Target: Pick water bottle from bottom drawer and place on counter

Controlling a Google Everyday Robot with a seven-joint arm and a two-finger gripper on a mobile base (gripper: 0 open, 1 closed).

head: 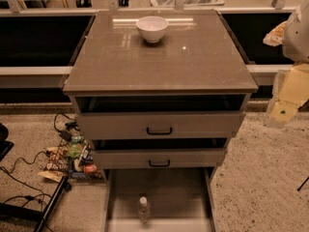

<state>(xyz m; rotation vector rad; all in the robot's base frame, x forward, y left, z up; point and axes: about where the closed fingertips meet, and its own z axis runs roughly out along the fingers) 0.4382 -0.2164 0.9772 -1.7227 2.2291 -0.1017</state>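
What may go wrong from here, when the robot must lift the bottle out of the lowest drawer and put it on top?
The gripper hangs to the right of the counter, far from the water bottle. Its way down passes the two upper drawers, which stand partly open and could be struck. The bottle stands upright in the bottom drawer, so a nudge might tip it. The white bowl sits on the counter; a placement near it might knock it.
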